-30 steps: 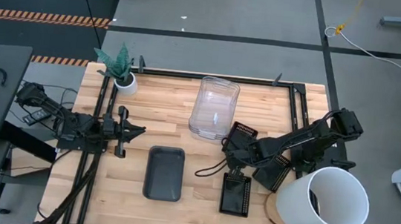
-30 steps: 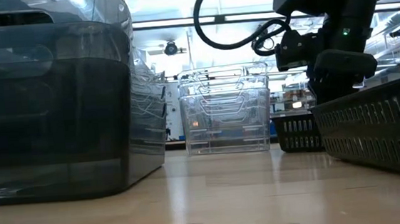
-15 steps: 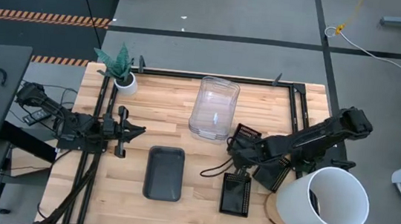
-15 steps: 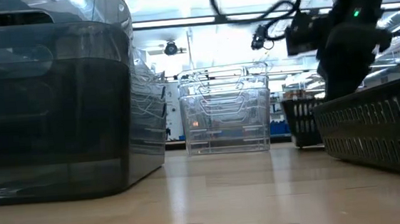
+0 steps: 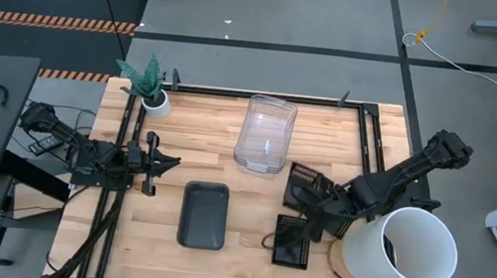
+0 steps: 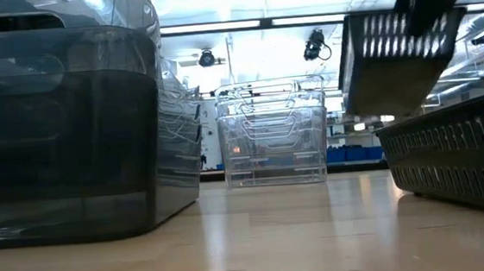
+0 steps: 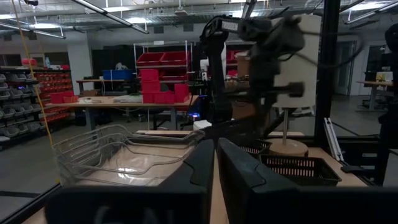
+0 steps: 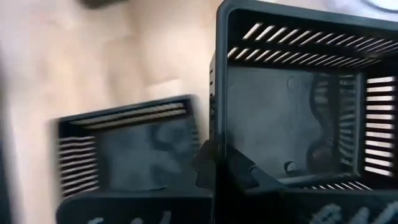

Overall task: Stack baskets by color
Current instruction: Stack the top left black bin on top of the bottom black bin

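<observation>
Right gripper [image 5: 317, 205] is clamped on a raised mesh basket [image 5: 305, 186]; another mesh basket [image 5: 291, 241] lies just below. Left gripper [image 5: 161, 162] is clenched, idle.

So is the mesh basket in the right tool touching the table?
Apart. The low view shows the mesh basket in the air, with background visible between its underside and the table.

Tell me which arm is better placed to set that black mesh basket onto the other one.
Right: its claw already holds the lifted mesh basket near the other mesh basket; the left claw waits far off.
</observation>
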Controlling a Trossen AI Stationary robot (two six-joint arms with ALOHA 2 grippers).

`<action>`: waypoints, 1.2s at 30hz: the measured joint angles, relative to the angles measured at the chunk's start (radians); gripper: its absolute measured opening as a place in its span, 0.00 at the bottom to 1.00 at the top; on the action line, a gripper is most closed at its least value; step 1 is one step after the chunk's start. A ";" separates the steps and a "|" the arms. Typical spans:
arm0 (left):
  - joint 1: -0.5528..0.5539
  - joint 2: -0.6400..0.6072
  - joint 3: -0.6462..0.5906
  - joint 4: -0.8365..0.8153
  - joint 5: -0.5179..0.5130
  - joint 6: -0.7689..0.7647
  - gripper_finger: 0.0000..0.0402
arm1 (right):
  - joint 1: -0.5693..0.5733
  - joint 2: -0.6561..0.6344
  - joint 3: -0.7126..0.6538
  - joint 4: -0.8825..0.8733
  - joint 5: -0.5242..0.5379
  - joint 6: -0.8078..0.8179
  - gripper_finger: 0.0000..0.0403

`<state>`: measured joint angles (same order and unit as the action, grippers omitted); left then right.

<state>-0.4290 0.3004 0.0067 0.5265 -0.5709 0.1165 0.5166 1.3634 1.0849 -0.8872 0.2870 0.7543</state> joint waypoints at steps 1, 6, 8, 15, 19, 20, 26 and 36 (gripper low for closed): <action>0.000 0.000 0.000 0.000 0.000 0.000 0.08 | 0.020 0.008 0.023 -0.007 -0.008 0.011 0.01; 0.000 0.000 0.000 0.000 0.000 0.000 0.09 | 0.109 0.072 0.121 -0.032 -0.045 0.058 0.01; 0.000 0.000 0.000 -0.001 0.000 0.000 0.08 | 0.132 0.110 0.152 -0.033 -0.071 0.058 0.01; 0.000 0.000 0.000 0.000 0.000 0.000 0.06 | 0.179 0.230 0.218 -0.025 -0.129 0.046 0.01; 0.000 0.000 0.000 0.000 0.000 0.000 0.08 | 0.198 0.270 0.245 -0.014 -0.158 0.061 0.01; 0.000 0.000 0.000 0.001 0.000 0.000 0.08 | 0.201 0.276 0.250 -0.006 -0.162 0.066 0.01; 0.000 0.000 0.000 0.000 0.000 0.000 0.08 | 0.215 0.298 0.259 0.054 -0.155 0.090 0.02; 0.000 0.000 0.000 0.000 0.000 0.000 0.07 | 0.208 0.404 0.258 0.048 -0.183 0.087 0.03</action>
<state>-0.4288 0.3004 0.0063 0.5266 -0.5713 0.1164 0.7245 1.7678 1.3434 -0.8392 0.1044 0.8416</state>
